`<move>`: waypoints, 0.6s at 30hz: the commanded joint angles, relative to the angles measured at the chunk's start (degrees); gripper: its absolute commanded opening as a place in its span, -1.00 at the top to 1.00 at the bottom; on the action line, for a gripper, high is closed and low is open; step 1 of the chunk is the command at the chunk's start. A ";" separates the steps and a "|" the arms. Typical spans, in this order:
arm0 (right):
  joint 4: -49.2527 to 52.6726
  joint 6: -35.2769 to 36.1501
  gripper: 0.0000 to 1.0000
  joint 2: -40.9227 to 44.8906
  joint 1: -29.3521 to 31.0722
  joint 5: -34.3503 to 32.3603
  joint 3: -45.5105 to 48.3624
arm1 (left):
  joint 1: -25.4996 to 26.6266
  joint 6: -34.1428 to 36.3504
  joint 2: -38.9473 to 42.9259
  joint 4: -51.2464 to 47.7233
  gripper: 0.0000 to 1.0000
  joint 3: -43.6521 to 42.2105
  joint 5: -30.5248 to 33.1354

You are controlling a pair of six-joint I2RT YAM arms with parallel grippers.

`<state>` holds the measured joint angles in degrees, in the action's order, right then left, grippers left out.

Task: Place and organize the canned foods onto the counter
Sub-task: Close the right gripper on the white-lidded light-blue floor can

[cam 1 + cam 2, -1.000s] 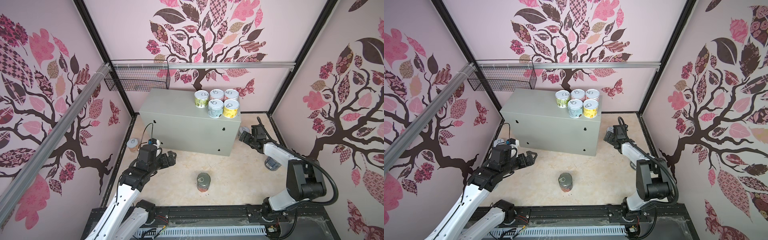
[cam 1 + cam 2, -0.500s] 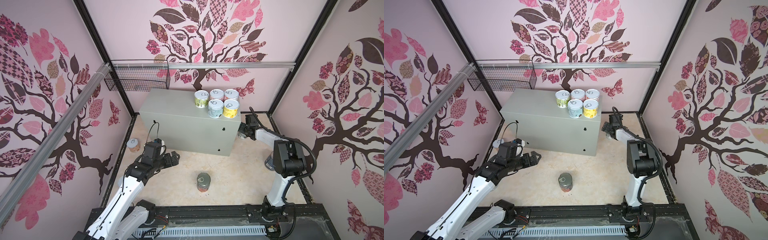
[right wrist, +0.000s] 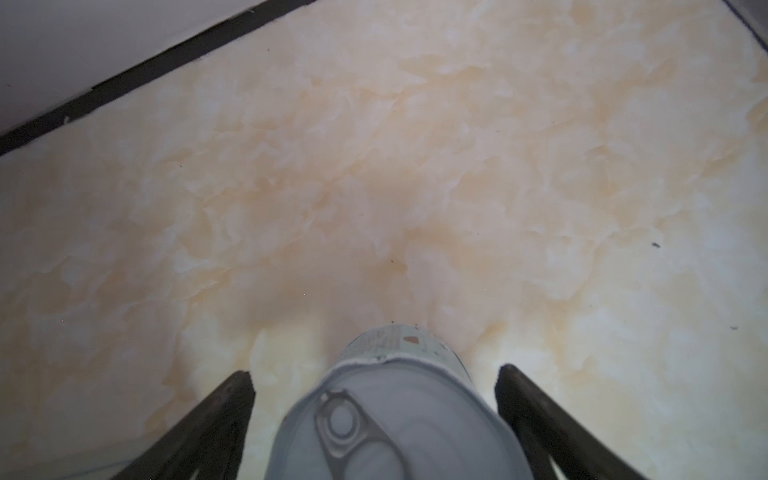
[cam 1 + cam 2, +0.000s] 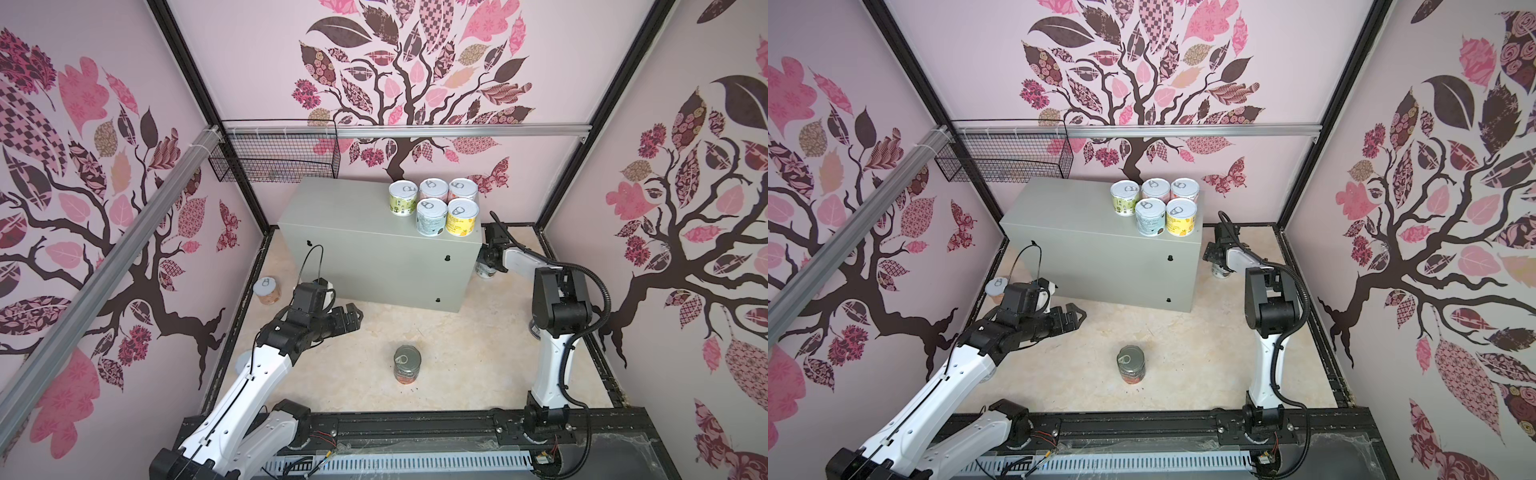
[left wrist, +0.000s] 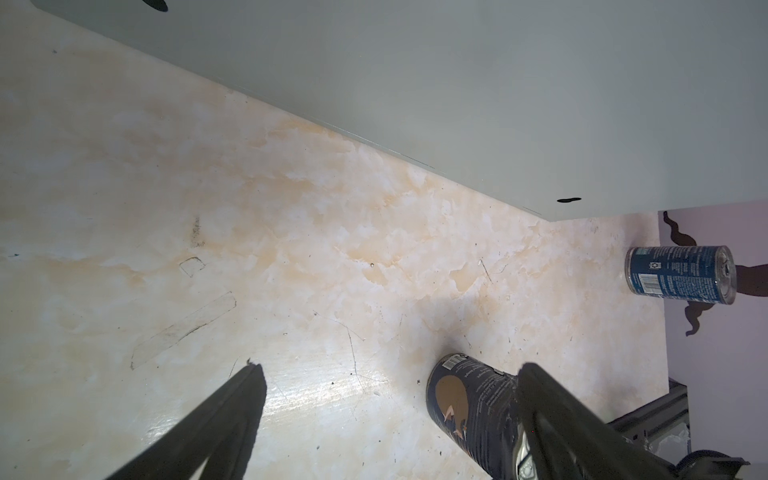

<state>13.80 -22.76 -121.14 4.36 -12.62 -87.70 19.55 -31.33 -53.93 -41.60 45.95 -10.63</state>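
Five short cans (image 4: 434, 205) stand in a tight group on the grey counter (image 4: 357, 232), at its right end. Left gripper (image 4: 353, 318) hangs near the counter's front, jaws wide apart w/ nothing between; the tall reddish can (image 4: 406, 365) stands upright further out from that front. Right gripper (image 3: 374, 399) is at the counter's right end, straddling a pale can (image 3: 395, 419) on the marble surface (image 3: 415, 166); jaws are either side w/ gaps showing, not clamped. Pink can (image 4: 266, 290) sits off the counter's left front corner.

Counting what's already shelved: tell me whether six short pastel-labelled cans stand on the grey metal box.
No, five short pastel-labelled cans stand on the grey metal box in a top view, clustered at one end.
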 commanded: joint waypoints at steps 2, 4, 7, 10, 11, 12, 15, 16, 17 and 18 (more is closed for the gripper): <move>1.41 1.21 -0.61 -1.73 -0.15 -0.53 -1.24 | -0.12 -0.02 0.41 1.61 -0.96 -0.47 -0.70; 1.48 1.57 -0.55 -1.38 -0.17 -0.84 -1.03 | -0.30 -0.10 0.56 1.90 -0.96 -0.54 -1.03; 1.58 1.83 -0.39 -0.24 -0.21 -1.23 -0.16 | -0.52 -0.16 1.01 2.20 -0.96 -0.66 -1.32; 1.57 1.93 -0.28 1.62 -0.22 -0.66 1.32 | -0.81 -0.17 1.54 2.16 -0.96 -0.82 -1.45; 1.57 1.87 -0.26 2.47 -0.19 -0.45 1.95 | -0.91 -0.16 1.68 2.16 -0.96 -0.82 -1.41; 1.58 1.80 -0.25 3.24 -0.18 -0.23 2.55 | -1.00 -0.13 1.96 2.15 -0.96 -0.88 -1.49; 2.36 1.34 -0.21 6.30 -0.08 0.77 4.97 | -1.10 -0.10 2.94 2.30 -0.96 -1.12 -1.83; 2.45 1.26 -0.20 7.52 -0.12 1.15 6.19 | -1.10 0.02 3.25 2.44 -0.96 -1.22 -2.06; 2.54 1.19 -0.20 8.75 -0.08 1.42 7.33 | -1.10 0.04 3.45 2.56 -0.96 -1.35 -2.19; 2.56 1.14 -0.19 10.31 -0.05 1.54 8.87 | -1.09 0.13 3.71 2.66 -0.96 -1.44 -2.41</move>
<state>13.43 -20.97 -116.62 4.32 -12.23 -81.08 18.68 -31.51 -51.22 -40.12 45.95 -12.14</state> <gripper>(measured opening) 0.780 0.981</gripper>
